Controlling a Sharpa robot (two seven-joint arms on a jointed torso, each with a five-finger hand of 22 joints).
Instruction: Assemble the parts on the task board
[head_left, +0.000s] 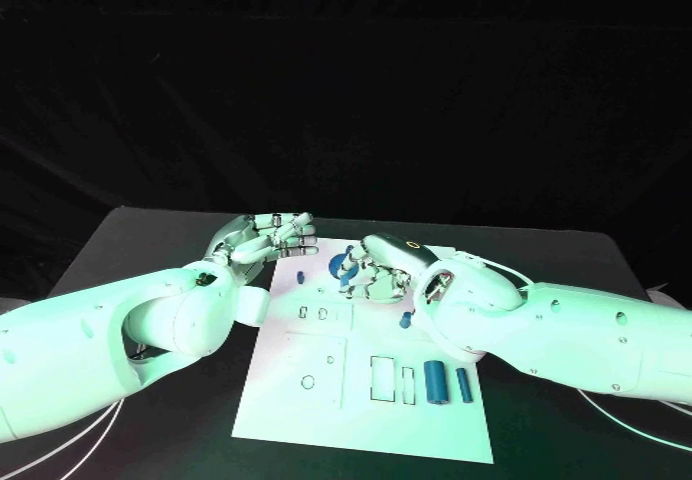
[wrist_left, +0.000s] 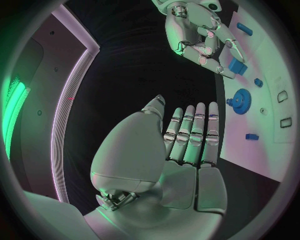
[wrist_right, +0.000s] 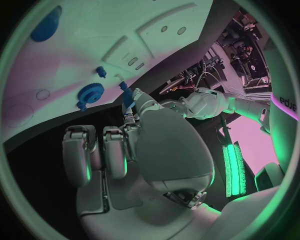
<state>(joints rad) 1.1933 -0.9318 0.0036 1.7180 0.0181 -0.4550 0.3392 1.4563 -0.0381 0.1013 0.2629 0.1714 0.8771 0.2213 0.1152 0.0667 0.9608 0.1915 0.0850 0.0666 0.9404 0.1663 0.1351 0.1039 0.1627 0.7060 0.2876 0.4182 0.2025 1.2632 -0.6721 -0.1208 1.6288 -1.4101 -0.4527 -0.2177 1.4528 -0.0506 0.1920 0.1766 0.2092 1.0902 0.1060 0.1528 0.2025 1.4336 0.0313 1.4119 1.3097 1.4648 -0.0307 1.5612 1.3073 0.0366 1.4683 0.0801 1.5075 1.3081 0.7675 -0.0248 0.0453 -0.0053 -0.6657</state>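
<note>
Right hand (head_left: 378, 272): positioned over the far end of the white board (head_left: 325, 400); fingers curled in, with a small blue block (wrist_left: 237, 65) pinched at the fingertips, as the left wrist view shows (wrist_left: 203, 35); in the right wrist view the same block (wrist_right: 127, 95) projects past the curled fingers (wrist_right: 103, 150), with the board (wrist_right: 94, 45) behind it.

Left hand (head_left: 267, 238): positioned at the far left corner of the board, beside its edge; fingers extended straight and side by side in the left wrist view (wrist_left: 187, 135); nothing held; no contact with any part is visible.

Parts: a blue gear (head_left: 343, 266) lies on the far end of the board, just beside the right hand; a small blue piece (head_left: 300, 277) lies to the left of the gear; another small blue piece (head_left: 407, 320) lies close under the right forearm; two blue cylinders (head_left: 436, 383) lie side by side near the board's right edge, next to a rectangular outline (head_left: 384, 379).

Hidden or unclear: the right arm covers part of the board's right side; the block is not separable from the fingers in the head view; whether it touches the board cannot be determined.

Surface: the board rests on a black table (head_left: 159, 240); the background behind the table is dark.
</note>
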